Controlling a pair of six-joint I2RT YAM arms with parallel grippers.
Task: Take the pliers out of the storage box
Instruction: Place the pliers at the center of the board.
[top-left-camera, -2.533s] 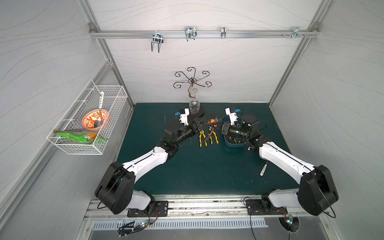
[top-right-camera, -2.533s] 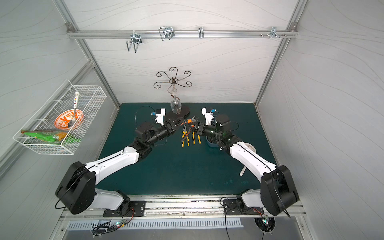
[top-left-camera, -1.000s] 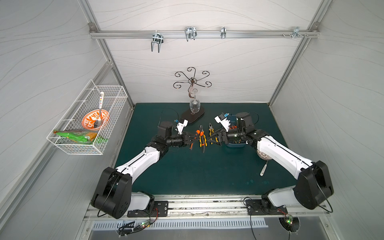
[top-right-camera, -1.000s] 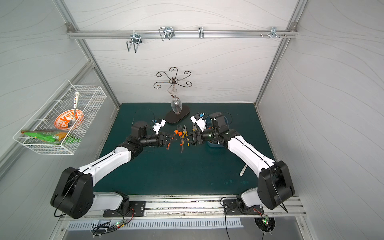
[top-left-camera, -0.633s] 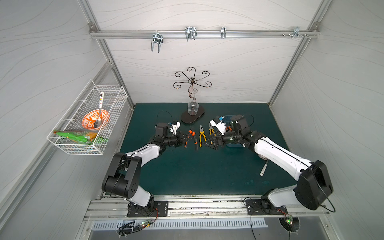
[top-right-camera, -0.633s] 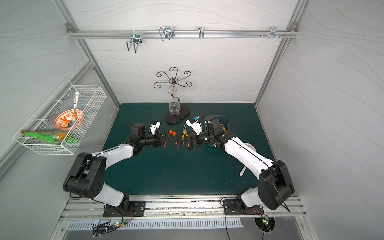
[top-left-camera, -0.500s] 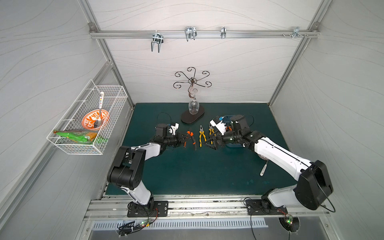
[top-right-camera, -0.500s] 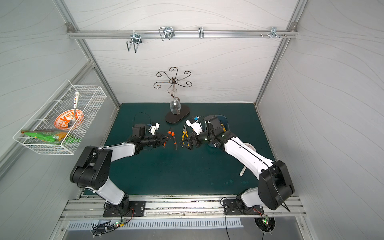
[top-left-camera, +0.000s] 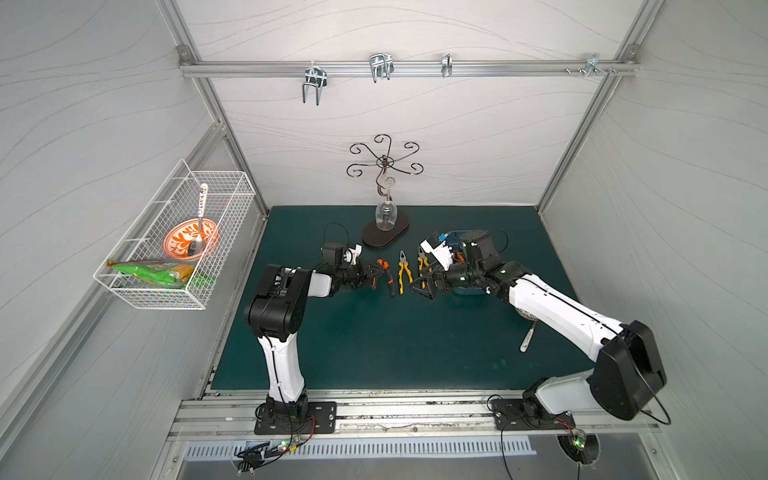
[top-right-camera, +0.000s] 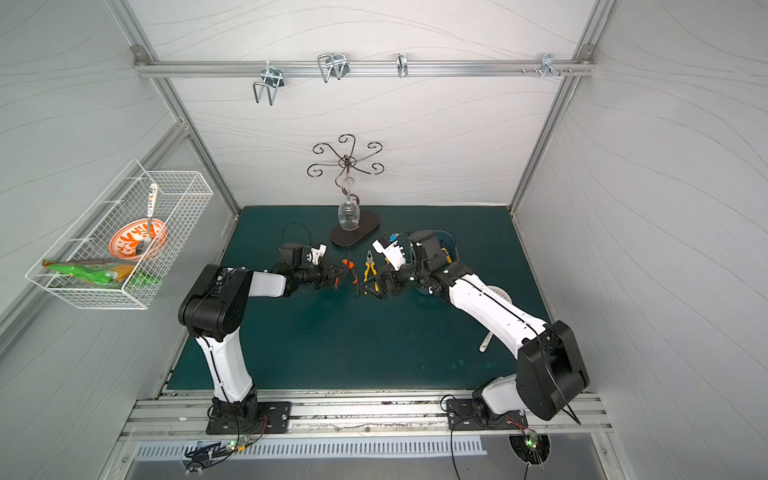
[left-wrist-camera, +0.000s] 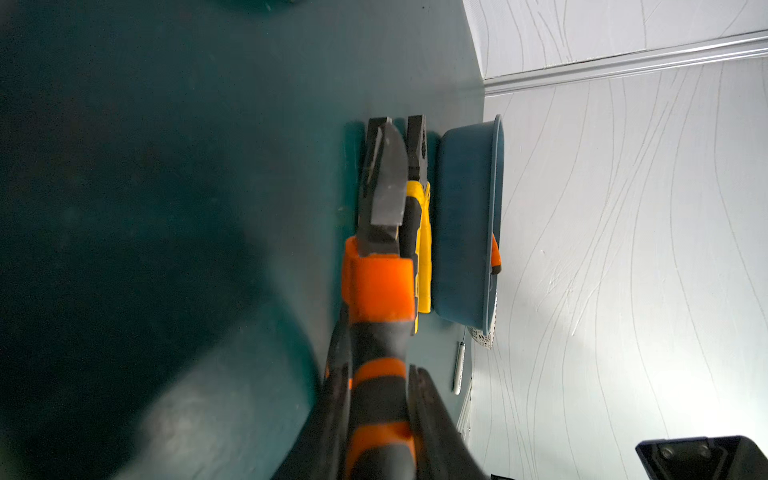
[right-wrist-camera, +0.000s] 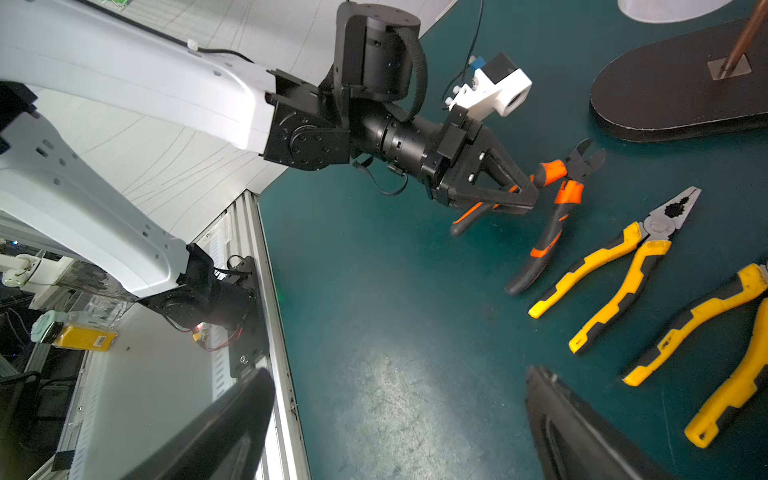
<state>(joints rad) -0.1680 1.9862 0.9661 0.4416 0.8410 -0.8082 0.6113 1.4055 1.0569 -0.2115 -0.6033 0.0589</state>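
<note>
The orange pliers (right-wrist-camera: 570, 193) are out of the box (left-wrist-camera: 461, 216) and low over the green mat (top-left-camera: 374, 340). Your left gripper (right-wrist-camera: 530, 195) is pinching one of their handles close to the hinge, and the other handle splays free toward the mat. You cannot tell from these views whether the head already rests on the mat.

Just beside them lie a yellow pair (right-wrist-camera: 615, 266) and a second yellow pair (right-wrist-camera: 715, 332), side by side on the mat, between the orange pliers and the box. Your right gripper (top-left-camera: 420, 289) hovers low by that second pair with its fingers spread wide and nothing between them.

You look to be at the set-down of the orange pliers. The job is only partly done, because an orange handle (left-wrist-camera: 495, 255) pokes over the rim of the box, so at least one more is in there.

Next, you would settle the orange pliers flat, open the left fingers and draw back without dragging the free handle into the yellow pair. Your right arm is the free one, and the box sits just behind its wrist. It would need to rise, swing back over the rim, come down from above and close on a single handle. Mind how near the two grippers are.
</note>
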